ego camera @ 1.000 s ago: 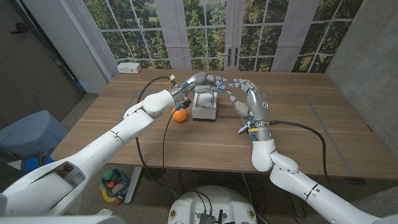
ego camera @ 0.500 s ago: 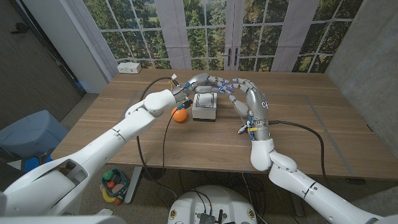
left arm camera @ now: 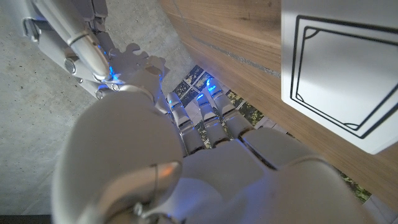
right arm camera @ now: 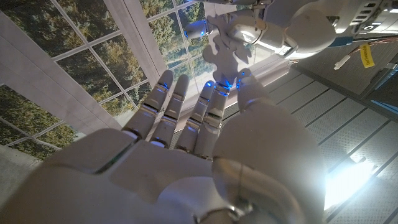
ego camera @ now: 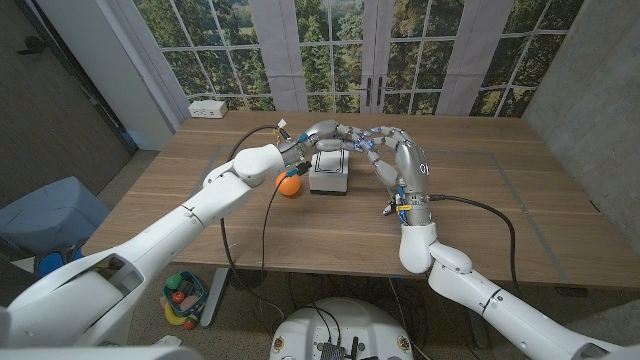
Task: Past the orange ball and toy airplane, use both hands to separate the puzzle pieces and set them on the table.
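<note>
The white jigsaw puzzle pieces (right arm camera: 229, 48) hang joined in the air above the table's far middle, between both hands. My left hand (ego camera: 322, 131) reaches in from the left and pinches them at its fingertips; the pieces (left arm camera: 134, 62) show white past its knuckles (left arm camera: 205, 124). My right hand (ego camera: 388, 150) stands upright with its fingertips (right arm camera: 214, 93) on the pieces' other side. The orange ball (ego camera: 289, 186) lies on the table under my left forearm. The toy airplane (ego camera: 389, 208) peeks out beside my right wrist, mostly hidden.
A white box (ego camera: 328, 173) with a black outline on its lid (left arm camera: 339, 68) stands on the table just below the hands. A white power strip (ego camera: 208, 108) sits at the table's far left corner. Windows rise behind the table.
My right hand's fingers have closed in toward my left hand's fingertips at the puzzle pieces. The ball and box have stayed put.
</note>
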### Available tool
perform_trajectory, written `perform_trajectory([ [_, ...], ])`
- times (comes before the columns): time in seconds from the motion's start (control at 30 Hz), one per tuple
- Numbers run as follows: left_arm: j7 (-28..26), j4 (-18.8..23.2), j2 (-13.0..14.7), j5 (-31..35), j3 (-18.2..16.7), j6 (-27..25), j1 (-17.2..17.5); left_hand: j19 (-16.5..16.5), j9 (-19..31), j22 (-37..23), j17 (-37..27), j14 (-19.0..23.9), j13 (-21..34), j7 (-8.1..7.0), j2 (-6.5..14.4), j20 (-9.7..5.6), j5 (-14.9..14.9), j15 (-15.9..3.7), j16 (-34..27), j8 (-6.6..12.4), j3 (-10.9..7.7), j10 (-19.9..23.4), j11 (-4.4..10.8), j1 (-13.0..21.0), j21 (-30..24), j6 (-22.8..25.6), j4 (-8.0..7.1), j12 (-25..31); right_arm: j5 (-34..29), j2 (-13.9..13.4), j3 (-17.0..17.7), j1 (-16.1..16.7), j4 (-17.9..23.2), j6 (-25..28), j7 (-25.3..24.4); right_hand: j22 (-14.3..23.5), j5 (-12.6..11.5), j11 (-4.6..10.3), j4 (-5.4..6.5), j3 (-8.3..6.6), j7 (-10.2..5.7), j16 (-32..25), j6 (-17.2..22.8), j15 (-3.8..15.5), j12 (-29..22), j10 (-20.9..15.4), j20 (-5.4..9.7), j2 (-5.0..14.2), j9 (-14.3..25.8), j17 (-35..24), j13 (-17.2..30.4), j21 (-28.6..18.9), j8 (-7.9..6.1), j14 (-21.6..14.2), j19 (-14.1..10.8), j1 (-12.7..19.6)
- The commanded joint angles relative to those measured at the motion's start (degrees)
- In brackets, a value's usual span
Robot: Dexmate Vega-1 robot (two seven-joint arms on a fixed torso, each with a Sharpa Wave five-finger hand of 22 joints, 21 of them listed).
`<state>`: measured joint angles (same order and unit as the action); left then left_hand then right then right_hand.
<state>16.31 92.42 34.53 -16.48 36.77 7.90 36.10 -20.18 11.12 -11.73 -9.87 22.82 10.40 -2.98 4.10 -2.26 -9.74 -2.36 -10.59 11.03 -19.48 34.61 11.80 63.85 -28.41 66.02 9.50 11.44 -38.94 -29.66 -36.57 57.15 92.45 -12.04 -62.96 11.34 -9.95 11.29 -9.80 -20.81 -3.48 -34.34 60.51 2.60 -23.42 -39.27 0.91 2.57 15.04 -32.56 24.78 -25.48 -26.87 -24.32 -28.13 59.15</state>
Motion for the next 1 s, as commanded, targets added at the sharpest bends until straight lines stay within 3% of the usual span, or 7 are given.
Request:
perform_trajectory([
  [0.03,0.96,-0.60,-0.51,-1.04,0.39,0.39,-0.35,0.08,0.03,-0.07,-0.16,-0.23,0.10,0.44,0.22,0.04,-0.08,-8.07,-0.07,0.16,0.32,-0.02,-0.43,0.76,-0.31,0.14,0.14,-0.10,-3.31,3.84,3.12,1.01,-2.74,-3.77,-1.04,0.30,-0.29,0.20,-0.27,-0.46,0.12,-0.80,0.35,10.24,-1.18,-2.11,0.85,0.92,0.50,-0.72,0.87,-0.70,-0.82,-1.51,-0.23,1.54],
  [0.53,-5.20,1.17,-0.47,0.56,-1.23,0.78,2.37,-0.40,0.02,-0.04,-0.15,1.13,0.14,1.13,0.43,-0.13,-0.16,-8.64,-0.64,0.12,0.75,1.84,-0.23,1.16,-0.78,0.48,0.20,0.57,-10.13,9.61,10.49,4.27,-4.55,-9.47,-1.04,0.37,-0.17,0.30,-0.36,-0.57,1.25,-0.74,0.92,10.40,-2.35,-3.79,1.76,1.06,1.21,-1.22,2.08,-1.42,-1.93,-2.07,-0.87,3.36],
  [1.0,-11.40,3.36,-0.66,2.49,-2.68,1.28,5.36,-0.92,-0.04,-0.02,-0.17,2.49,0.22,1.39,0.47,-0.43,-0.23,-9.09,-1.03,0.06,1.07,3.70,-0.01,1.71,-1.24,0.70,0.34,1.07,-18.04,17.24,18.49,6.61,-6.79,-15.64,-1.04,0.49,-0.21,0.39,-0.35,-0.06,1.77,-1.18,2.15,10.63,-4.11,-6.39,3.36,0.60,0.68,-2.34,3.71,-2.63,-2.61,-3.29,-2.07,5.51],
])
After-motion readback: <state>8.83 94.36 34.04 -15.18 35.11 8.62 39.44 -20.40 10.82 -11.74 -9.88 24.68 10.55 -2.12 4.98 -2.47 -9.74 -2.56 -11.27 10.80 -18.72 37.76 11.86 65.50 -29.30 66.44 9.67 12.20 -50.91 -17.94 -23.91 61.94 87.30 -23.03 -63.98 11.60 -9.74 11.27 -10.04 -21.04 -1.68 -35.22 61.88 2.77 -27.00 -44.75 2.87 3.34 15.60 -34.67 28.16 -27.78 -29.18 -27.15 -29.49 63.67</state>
